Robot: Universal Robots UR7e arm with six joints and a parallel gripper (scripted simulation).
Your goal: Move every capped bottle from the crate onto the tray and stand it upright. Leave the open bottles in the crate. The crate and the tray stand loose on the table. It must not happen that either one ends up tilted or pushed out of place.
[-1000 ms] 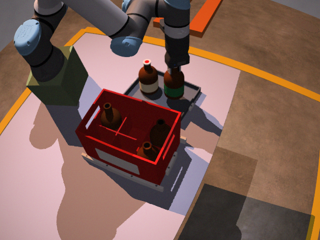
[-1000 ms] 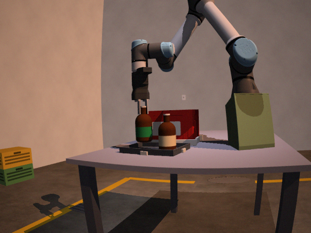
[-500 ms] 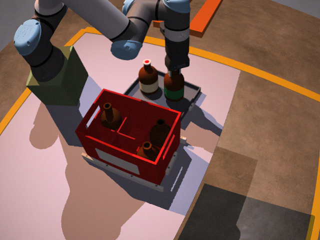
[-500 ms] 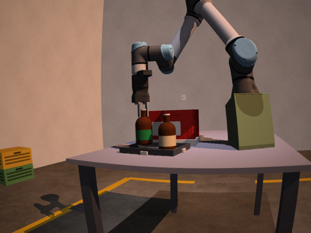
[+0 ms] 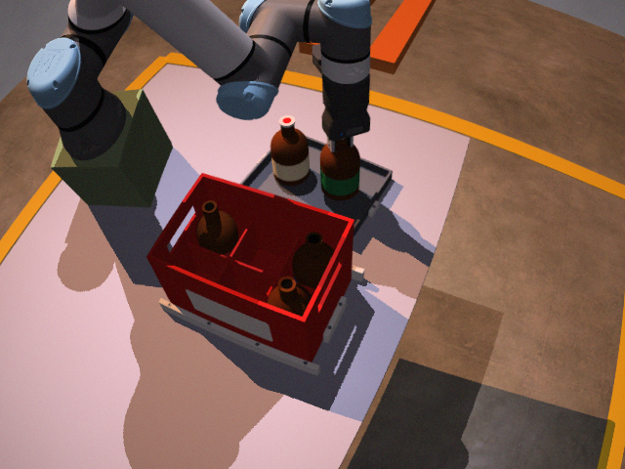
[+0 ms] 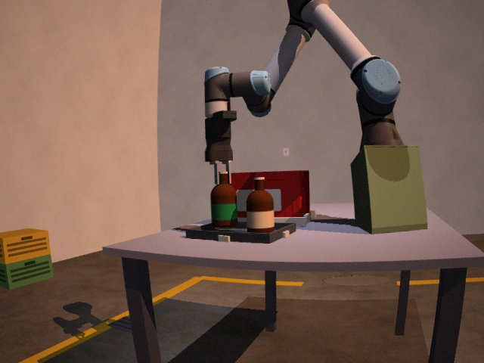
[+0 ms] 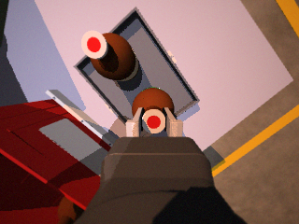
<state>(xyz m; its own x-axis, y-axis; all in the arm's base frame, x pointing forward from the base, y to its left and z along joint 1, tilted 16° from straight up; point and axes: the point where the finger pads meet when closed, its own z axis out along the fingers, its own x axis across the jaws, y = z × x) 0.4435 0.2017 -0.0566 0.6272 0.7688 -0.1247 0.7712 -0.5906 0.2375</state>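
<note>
My gripper (image 5: 339,144) is shut on the neck of a capped brown bottle with a green label (image 5: 340,171), which hangs upright just above the dark tray (image 5: 317,176). The same gripper (image 6: 221,174) and bottle (image 6: 224,203) show in the exterior view, and the bottle's red-and-white cap (image 7: 153,120) sits between the fingers in the wrist view. A second capped bottle with a cream label (image 5: 289,151) stands upright on the tray beside it. The red crate (image 5: 252,262) holds three open brown bottles (image 5: 216,230), (image 5: 312,257), (image 5: 288,295).
The arm's olive base block (image 5: 113,151) stands left of the tray. The crate rests on a pale frame (image 5: 242,338) close in front of the tray. An orange bar (image 5: 398,30) lies on the floor beyond the table.
</note>
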